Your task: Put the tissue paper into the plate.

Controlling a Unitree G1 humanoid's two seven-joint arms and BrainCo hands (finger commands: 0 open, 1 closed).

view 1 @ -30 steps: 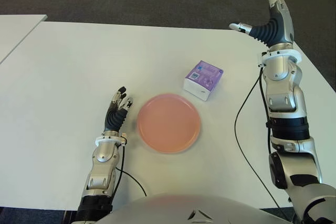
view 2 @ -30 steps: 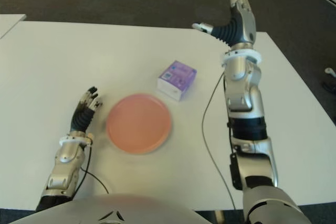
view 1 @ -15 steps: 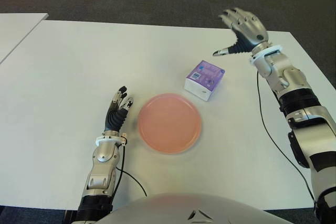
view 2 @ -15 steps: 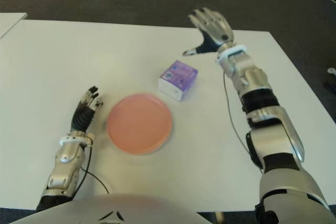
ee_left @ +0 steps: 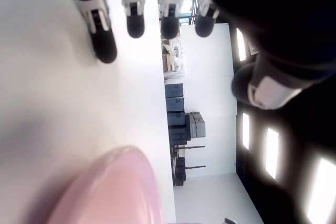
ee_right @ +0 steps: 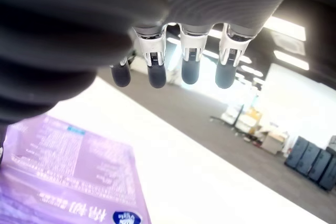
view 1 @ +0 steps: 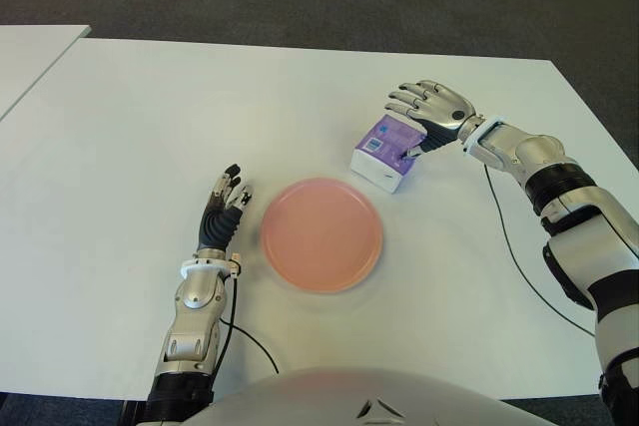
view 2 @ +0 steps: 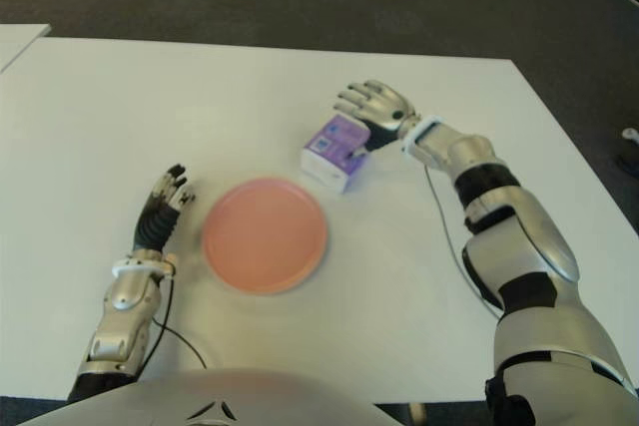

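The right hand is over the far right edge of the tissue paper. Its fingers are stretched out and spread apart, and it holds nothing. The thumb tip looks like it touches the top of the pack, but it is hard to be sure. The palm faces down, and the right arm reaches in from about 3 o'clock, low over the tabletop.

The tissue paper is a small purple pack with a white side. It lies flat on the tabletop, not in the plate. There is small white writing and a little blue mark on the purple top, but the words are too small to read.

The round pink plate sits just beside the pack, at about 7 o'clock from it. The two do not touch.

The left hand shows at 9 o'clock from the plate, close to its rim. Its fingers are straight and loose, and it holds nothing.
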